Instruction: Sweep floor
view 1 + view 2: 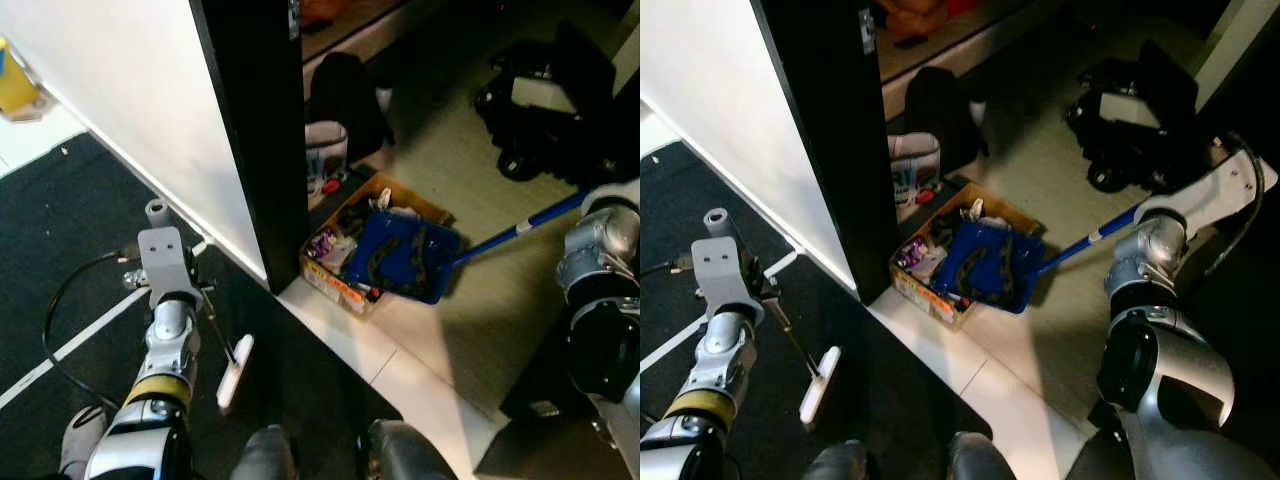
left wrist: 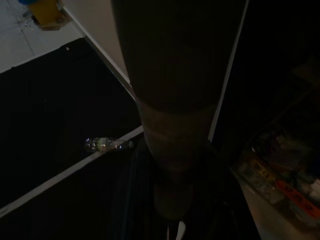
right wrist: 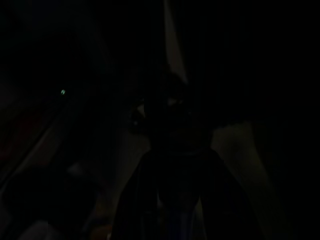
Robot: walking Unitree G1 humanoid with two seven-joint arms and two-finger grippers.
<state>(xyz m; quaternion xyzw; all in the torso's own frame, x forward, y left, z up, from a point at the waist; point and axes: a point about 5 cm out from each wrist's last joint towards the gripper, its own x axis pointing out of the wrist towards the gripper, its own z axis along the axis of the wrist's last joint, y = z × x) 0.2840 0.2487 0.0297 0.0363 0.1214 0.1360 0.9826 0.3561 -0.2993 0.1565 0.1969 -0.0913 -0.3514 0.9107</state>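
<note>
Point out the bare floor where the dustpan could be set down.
Free: the pale tiles between the cardboard box and the robot's feet, and the light floor between box and black wheeled base. Crowded: the box, full of trash beneath the blue dustpan, and the bags beside the dark panel.

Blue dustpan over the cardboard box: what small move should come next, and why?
Probably tilt the blue dustpan a little steeper: it sits over the cardboard box with dark debris on its tray, held by its blue handle from the right arm's side.
</note>
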